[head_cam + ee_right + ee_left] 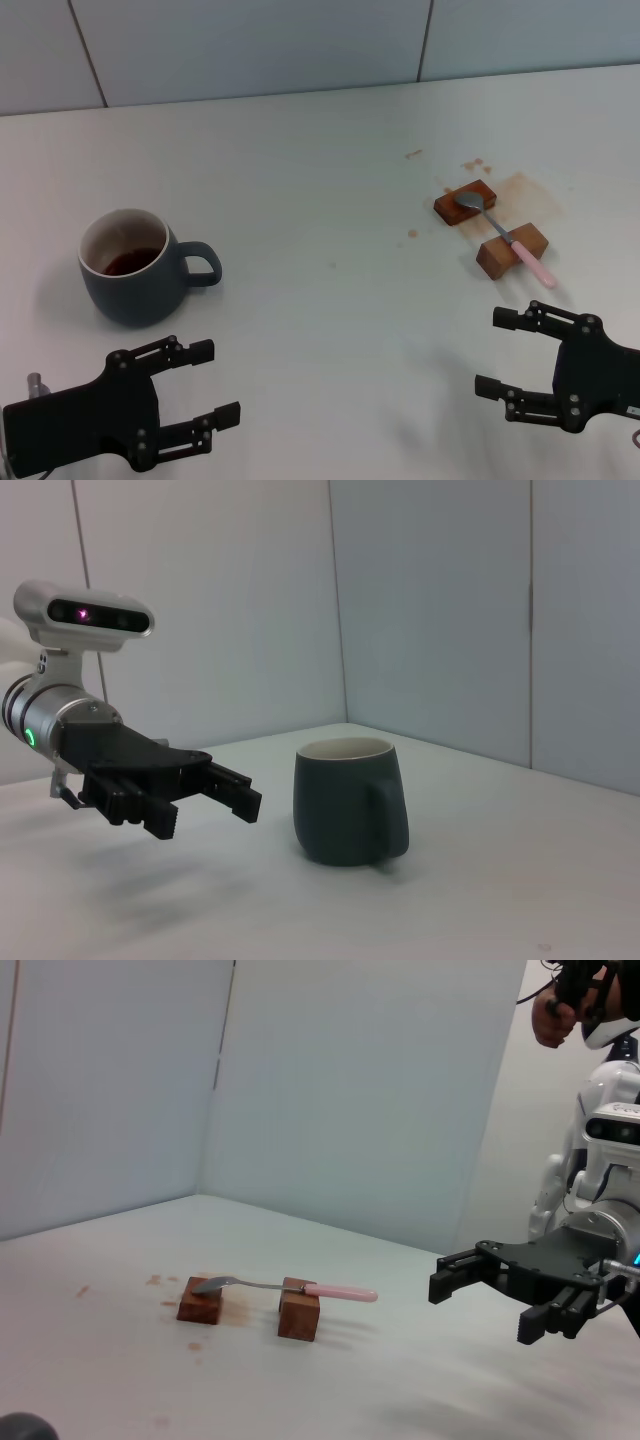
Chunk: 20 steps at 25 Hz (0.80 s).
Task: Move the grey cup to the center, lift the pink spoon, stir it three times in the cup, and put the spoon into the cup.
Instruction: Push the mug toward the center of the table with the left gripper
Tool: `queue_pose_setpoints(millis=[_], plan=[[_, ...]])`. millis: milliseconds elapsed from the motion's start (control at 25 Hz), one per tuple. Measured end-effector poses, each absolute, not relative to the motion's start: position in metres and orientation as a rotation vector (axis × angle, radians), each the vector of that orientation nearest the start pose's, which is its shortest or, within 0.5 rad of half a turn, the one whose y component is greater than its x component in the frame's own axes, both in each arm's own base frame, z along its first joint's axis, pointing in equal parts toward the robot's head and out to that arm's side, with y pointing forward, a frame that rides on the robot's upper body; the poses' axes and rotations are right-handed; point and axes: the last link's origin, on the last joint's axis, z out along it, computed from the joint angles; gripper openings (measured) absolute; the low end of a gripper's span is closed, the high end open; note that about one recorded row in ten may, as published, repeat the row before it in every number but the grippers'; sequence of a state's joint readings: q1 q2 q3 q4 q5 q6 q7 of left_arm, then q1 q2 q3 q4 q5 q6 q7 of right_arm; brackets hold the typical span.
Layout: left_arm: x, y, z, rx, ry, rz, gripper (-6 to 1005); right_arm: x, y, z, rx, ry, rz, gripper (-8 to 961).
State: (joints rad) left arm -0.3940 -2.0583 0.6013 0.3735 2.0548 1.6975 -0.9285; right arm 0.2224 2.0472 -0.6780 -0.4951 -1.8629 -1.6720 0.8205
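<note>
The grey cup [130, 265] [348, 800] stands upright at the table's left, its handle pointing toward the centre and a dark liquid at the bottom. Across two brown wooden blocks [465, 205] [512, 250] at the right lies the pink spoon [505, 232] [285, 1287], bowl on the far block and pink handle jutting past the near one. My left gripper [215, 382] [210, 810] hovers open in front of the cup, apart from it. Open and holding nothing, my right gripper [490, 353] [480, 1308] hangs short of the spoon's handle.
Brown stains [520, 190] mark the white table [320, 200] around the blocks. A pale panelled wall [300, 40] runs along the far edge. Bare tabletop lies between cup and spoon.
</note>
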Motion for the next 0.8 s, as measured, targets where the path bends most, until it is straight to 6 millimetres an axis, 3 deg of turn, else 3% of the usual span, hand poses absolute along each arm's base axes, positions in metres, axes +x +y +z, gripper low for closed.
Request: queue_pose_setpoints(millis=[240,800], plan=[[-0.3053,0.2460,-0.0304,-2.773,-0.450,-0.853,690,0.3374,0.2229,-0.0016,-2.577,0.368,0.764,780],[-0.3020,0.2495,-0.0297,-2.769,-0.434,-0.867,267,0.3367,0.2234,-0.0021,-2.577,0.370,0.767,772]])
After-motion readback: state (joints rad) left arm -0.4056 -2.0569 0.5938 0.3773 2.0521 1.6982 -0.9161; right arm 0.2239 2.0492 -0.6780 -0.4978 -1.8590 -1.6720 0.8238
